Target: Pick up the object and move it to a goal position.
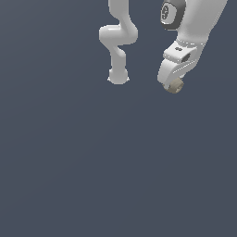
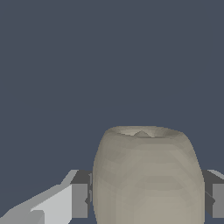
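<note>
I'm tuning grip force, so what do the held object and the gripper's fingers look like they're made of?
The object looks like matte stone or unglazed clay: beige-tan, dull, faintly banded, with a shallow dip at its end. It's a simulator render, so this is only a guess. The fingers look like smooth hard plastic or painted metal, white-grey with dark pads, pressed against both sides of the object.

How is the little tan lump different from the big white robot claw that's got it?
The object is beige-tan with a rough, stone-like skin; the gripper is smooth and white with dark pads. The object is a small round lump, much smaller than the gripper, which is long and angular. In the wrist view the gripper's fingers sit on each side, squeezing the object between them. Both hang together above the plain grey floor.
</note>
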